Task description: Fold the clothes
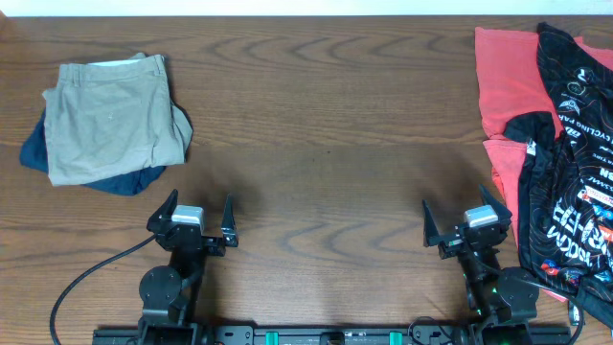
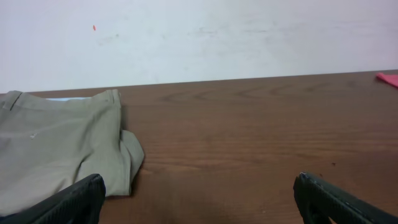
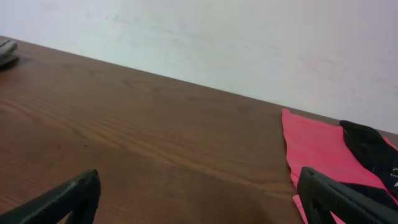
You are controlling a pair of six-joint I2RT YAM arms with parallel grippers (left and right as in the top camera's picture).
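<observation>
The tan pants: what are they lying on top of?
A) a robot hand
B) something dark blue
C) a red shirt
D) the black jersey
B: the tan pants lie on a dark blue garment whose edges peek out around them.

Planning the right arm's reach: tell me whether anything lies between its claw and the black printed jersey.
The edge of a red garment does. The right claw hangs open over bare table, and the black printed jersey lies to its right, draped on the red garment, with that garment's edge between them.
</observation>
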